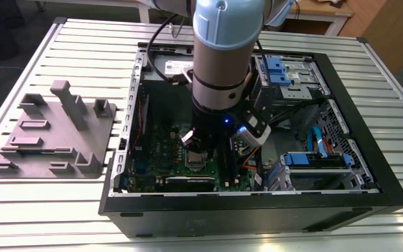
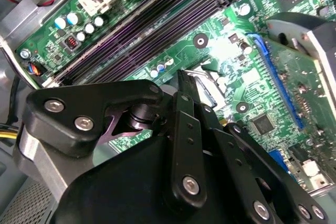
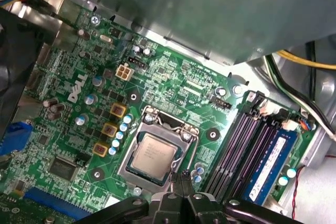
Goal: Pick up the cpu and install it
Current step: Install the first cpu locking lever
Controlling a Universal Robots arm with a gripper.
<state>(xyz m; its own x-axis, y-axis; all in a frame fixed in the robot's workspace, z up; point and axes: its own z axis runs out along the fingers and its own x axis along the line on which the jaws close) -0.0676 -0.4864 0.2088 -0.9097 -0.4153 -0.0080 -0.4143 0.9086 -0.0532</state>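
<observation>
Cpu [image 3: 152,158] sits flat in the socket frame [image 3: 127,165] on the green board [image 3: 173,77], w/ its grey metal top facing up in the first wrist view. Gripper [image 3: 181,182] hangs right beside one edge of the cpu, w/ its tips low over the board; can't tell if they touch anything. Jaws are pressed together w/ nothing between them. Most of the gripper's body is cut off at the picture's edge there.

In the second wrist view the big black gripper [image 2: 182,80] blocks the socket, so the cpu is hidden behind it.

In the exterior view the arm [image 1: 219,52] reaches down into the open pc case [image 1: 257,215] and covers part of the socket, and the tips are hard to make out. Grey block tray [image 1: 54,131] lies on the table [image 1: 48,210] at the exterior view's left of the case, well apart from the arm.
</observation>
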